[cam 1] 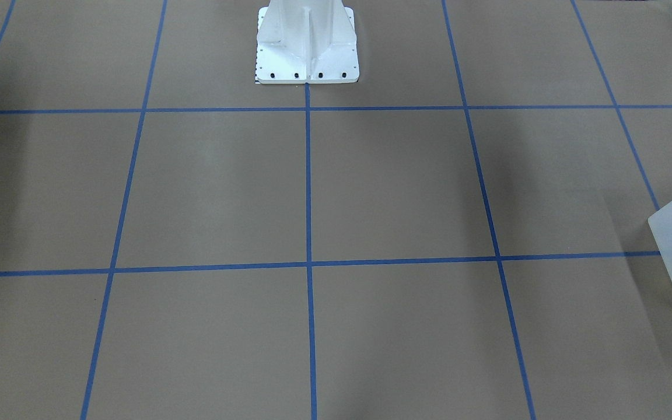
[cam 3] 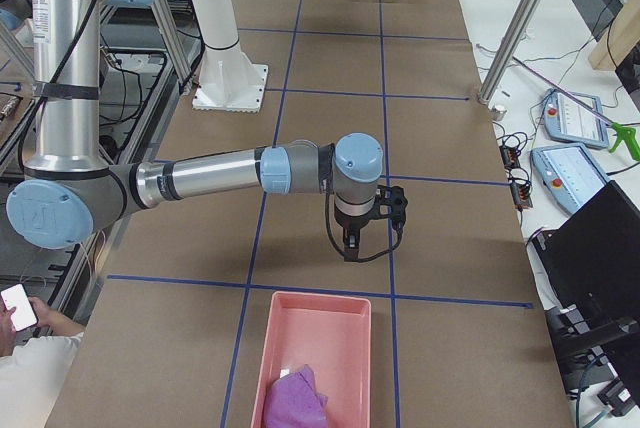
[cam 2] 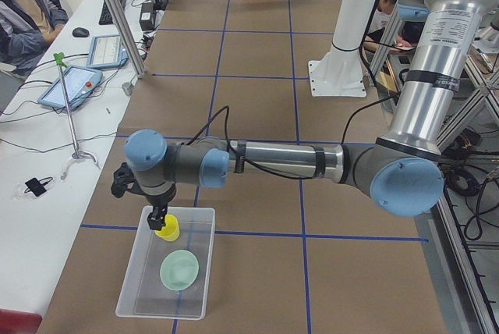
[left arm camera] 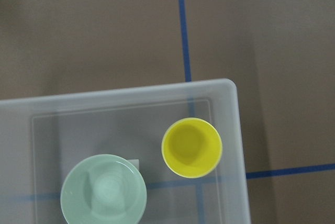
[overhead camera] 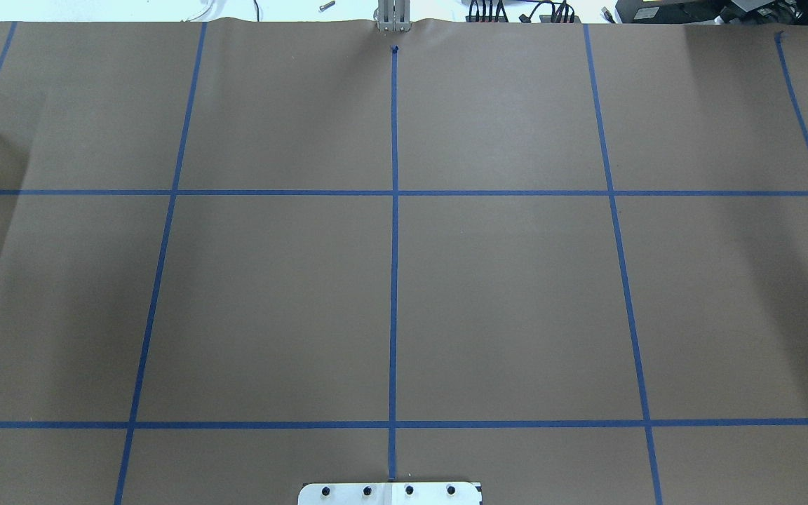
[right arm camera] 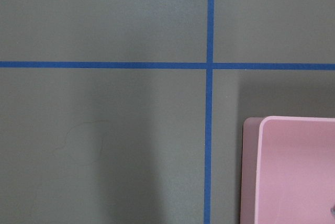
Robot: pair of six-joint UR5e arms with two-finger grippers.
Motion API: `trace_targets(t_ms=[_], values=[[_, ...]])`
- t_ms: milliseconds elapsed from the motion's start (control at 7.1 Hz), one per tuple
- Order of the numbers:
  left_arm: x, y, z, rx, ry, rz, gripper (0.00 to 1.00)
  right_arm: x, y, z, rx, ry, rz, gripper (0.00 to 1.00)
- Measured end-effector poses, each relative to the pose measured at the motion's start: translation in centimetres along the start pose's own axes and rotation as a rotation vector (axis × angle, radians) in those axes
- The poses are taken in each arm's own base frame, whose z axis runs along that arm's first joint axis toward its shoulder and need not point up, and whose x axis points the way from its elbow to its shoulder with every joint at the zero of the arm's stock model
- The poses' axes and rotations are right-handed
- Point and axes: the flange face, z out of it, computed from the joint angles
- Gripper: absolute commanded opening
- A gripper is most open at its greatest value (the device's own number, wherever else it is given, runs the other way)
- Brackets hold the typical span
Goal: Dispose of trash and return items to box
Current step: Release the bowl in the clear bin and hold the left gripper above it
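Cup in the box is judged light, rigid, rim-graspable; left pincer and right pincer states cannot be told.

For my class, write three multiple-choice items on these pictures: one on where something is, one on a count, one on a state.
1. Where is the small yellow tapered plastic cup?
A. on a wooden shelf
B. inside the translucent frosted-white rectangular plastic bin
C. on a red book

2. How many items are in the bin?
A. three
B. one
C. two

3. How does the cup stand?
A. upright, mouth up
B. on its side
C. upside down

Answers:
1 B, the left wrist view shows the bin's walls around the cup.
2 C, only the cup and a shallow round mint-green bowl lie there.
3 A, its open mouth faces the camera above.
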Motion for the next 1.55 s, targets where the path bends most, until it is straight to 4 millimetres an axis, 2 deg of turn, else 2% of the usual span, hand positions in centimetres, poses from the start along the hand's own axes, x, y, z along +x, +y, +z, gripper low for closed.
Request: trace_targets(t_ms=[282,563,845,1127,1549], values=[[3.0,4.9,-0.7,-0.017,0.000,-0.012,0.98,1.0,1.0,0.7,-0.016,0.008,0.007,1.00],[3.7,7.9,0.4,-0.048,0.008,-0.049,0.98,1.7,2.0,1.2,-0.030,0.011,0.004,1.00],[4.5,10.6,0.3,-0.056,0.011,-0.052,0.98,2.2,2.8,1.7,-0.041,0.011,0.011,1.00],[4.7,11.6,0.2,-0.057,0.007,-0.051,0.98,2.4,3.2,1.9,-0.047,0.012,0.004,1.00],[4.5,11.1,0.9,-0.066,0.014,-0.046,0.98,2.5,3.4,2.1,-0.052,0.012,-0.030,1.00]])
